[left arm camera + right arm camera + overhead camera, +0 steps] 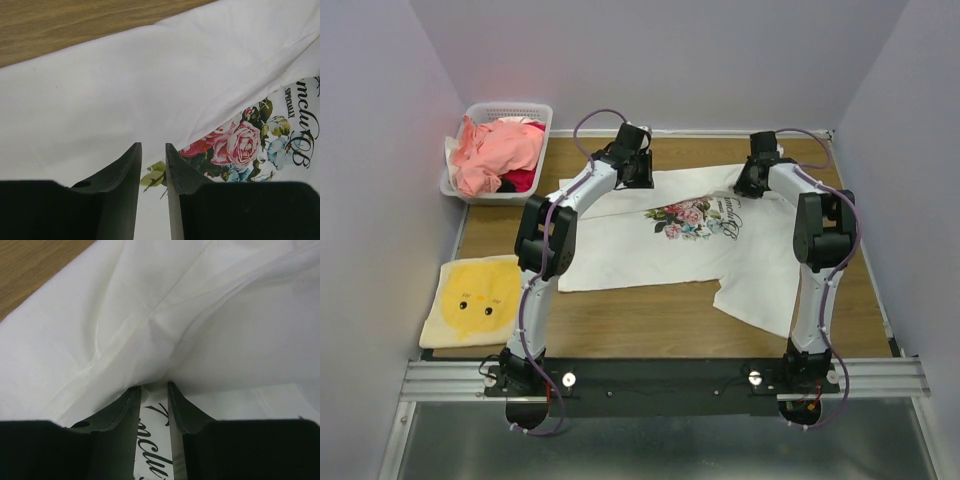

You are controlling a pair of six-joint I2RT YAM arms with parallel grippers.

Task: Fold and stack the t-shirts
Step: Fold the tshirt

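Two arms reach far over the table (650, 322), bent at the elbows. The right gripper (153, 386) is part open at a bunched edge of the one white t-shirt (620, 250) lying flat there. The left gripper (152, 147) hovers low over it; I cannot tell if it grips. One basket (510, 108) holds pink and red shirts (500, 150). One yellow folded cloth (475, 300) lies nearby.
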